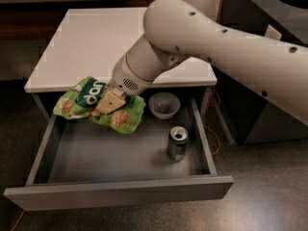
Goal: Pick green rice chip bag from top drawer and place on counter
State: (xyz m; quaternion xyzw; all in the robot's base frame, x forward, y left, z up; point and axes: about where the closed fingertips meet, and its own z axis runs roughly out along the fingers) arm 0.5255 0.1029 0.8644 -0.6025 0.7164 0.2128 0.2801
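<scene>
One bag (86,97), light and crinkly, and the chips inside probably crush easily, so no hard squeeze. The gripper (109,102) is clamped on its middle, holding it in the air over the back left of the drawer (115,191), right by the front edge of the desk (96,42). I'd watch that edge going up. The bowl (164,105) and can (177,143) sit off to the right, out of the way.
</scene>
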